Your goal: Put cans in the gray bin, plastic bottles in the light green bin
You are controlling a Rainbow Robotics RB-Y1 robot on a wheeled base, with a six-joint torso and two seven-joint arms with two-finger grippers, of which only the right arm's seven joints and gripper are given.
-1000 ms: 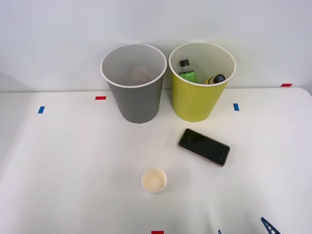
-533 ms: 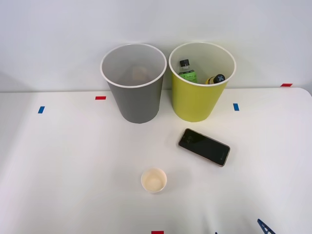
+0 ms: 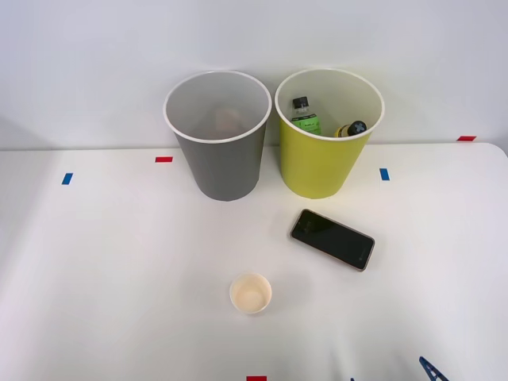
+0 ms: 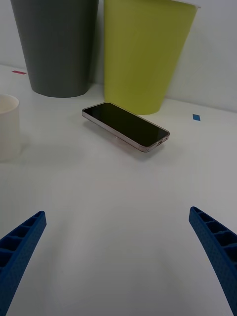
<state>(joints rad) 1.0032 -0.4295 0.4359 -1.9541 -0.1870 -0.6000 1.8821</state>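
- My right pincer (image 4: 118, 261) hangs released and empty, low over the near right part of the white table (image 3: 103, 270), its blue fingers (image 4: 22, 247) spread wide apart.
- Both plastic bottles (image 3: 305, 115) already sit inside the light green bin (image 3: 321, 163) at the far side: the clear one with the green label stands toward its left wall, and the yellow one (image 3: 349, 128) leans at its right.
- The gray bin (image 3: 222, 163) stands just left of it. Something pale lies at its bottom; I cannot tell what.
- I judge the sorting finished or nearly so, as no can or bottle lies on the table.
- The risk now is taking a wrong thing. The dark phone (image 4: 126, 125) lies straight ahead of my open fingers, and the cream paper cup (image 3: 251, 293) sits to its near left. Neither belongs in a bin.
- A careless sweep forward could also shove the phone into the green bin's base.
- No label or writing is readable.
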